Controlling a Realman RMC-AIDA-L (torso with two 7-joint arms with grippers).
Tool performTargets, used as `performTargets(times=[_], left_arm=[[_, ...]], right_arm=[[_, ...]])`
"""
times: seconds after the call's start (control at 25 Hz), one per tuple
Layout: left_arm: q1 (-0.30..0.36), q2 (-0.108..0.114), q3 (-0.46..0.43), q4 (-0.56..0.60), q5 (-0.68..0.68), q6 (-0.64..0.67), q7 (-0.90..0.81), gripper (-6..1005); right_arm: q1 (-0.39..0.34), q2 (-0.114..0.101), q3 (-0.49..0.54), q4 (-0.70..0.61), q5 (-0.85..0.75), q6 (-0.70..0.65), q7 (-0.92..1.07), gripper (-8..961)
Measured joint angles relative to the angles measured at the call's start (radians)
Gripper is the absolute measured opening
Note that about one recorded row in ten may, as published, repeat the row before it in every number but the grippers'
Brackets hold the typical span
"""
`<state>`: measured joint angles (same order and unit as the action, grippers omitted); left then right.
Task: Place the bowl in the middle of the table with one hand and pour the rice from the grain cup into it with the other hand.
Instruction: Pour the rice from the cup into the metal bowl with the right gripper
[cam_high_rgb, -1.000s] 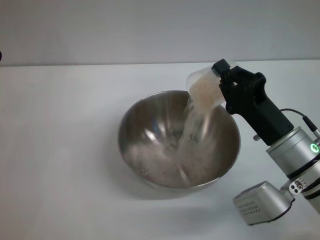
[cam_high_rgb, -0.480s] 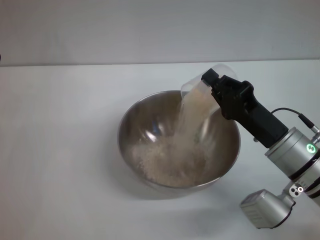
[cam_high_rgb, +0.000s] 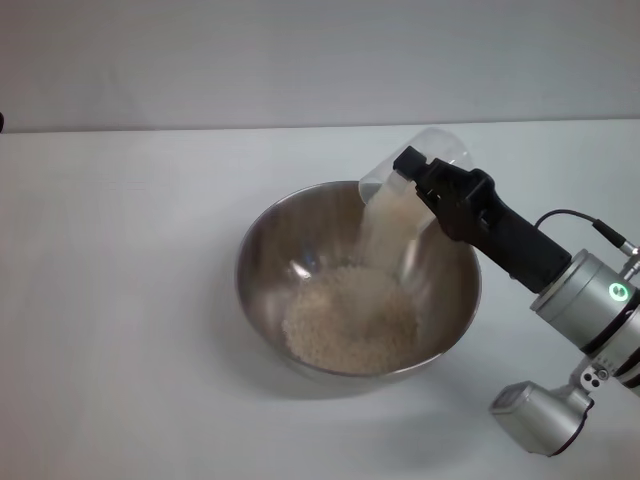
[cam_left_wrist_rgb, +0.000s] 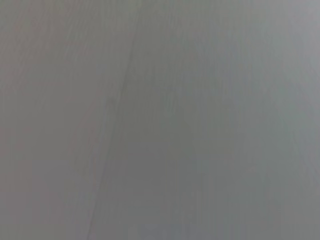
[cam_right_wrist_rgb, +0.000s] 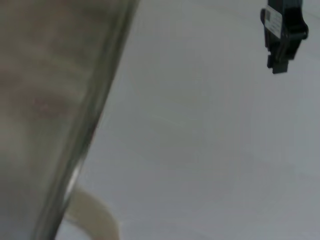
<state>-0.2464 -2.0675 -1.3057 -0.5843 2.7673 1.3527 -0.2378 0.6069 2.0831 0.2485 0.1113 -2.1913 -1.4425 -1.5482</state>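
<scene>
— Edges and room to move?
— White counter (cam_high_rgb: 120, 300) bare and open to the left of and in front of the bowl (cam_high_rgb: 262, 262). Far edge running straight across behind the bowl, against a grey wall. More bare counter to the right, beneath the right arm. Bowl rim standing proud of the surface all round; near rim well short of the front of the head view.

— Position of the bowl?
— About mid-counter, upright, resting flat. Brushed steel inside showing on the left slope.

— Right claw and grain cup?
— Right claw (cam_high_rgb: 425, 185) above the bowl's far-right rim, clamped onto the grain cup (cam_high_rgb: 415, 170). Cup tipped steeply, mouth down toward the bowl's inside, base raised toward the far side. Cup above the rim, not touching it as far as can be judged.

— Rice?
— Rice (cam_high_rgb: 350, 320) heaped in the bowl's bottom, slightly right of centre. Pale stream falling from the cup's mouth onto the heap.

— Right wrist view?
— Blurred curved surface filling one side, likely the bowl wall; cannot say for certain. Small dark left claw far off over pale surface.

— Left claw?
— Seen at the top right of the right wrist view. Left wrist view plain grey only.
</scene>
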Motion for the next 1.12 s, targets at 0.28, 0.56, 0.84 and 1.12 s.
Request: performTargets(times=[0.28,0.56,0.84,1.12], left_arm=[[-0.006,-0.002,0.0,0.0,0.0,0.0,0.0,174],[-0.008,-0.002,0.0,0.0,0.0,0.0,-0.016,173],[-0.007,-0.002,0.002,0.0,0.0,0.0,-0.022,173],[-0.008,-0.003,0.004,0.0,0.0,0.001,-0.023,173]], right_arm=[[0.015,0.0,0.0,-0.015,-0.017,0.0,-0.1,15],[0.021,0.0,0.0,-0.016,-0.032,0.001,-0.202,15],[0.025,-0.001,0.0,-0.019,-0.032,-0.006,-0.219,15],[0.025,-0.001,0.004,-0.016,-0.033,-0.007,-0.221,15]])
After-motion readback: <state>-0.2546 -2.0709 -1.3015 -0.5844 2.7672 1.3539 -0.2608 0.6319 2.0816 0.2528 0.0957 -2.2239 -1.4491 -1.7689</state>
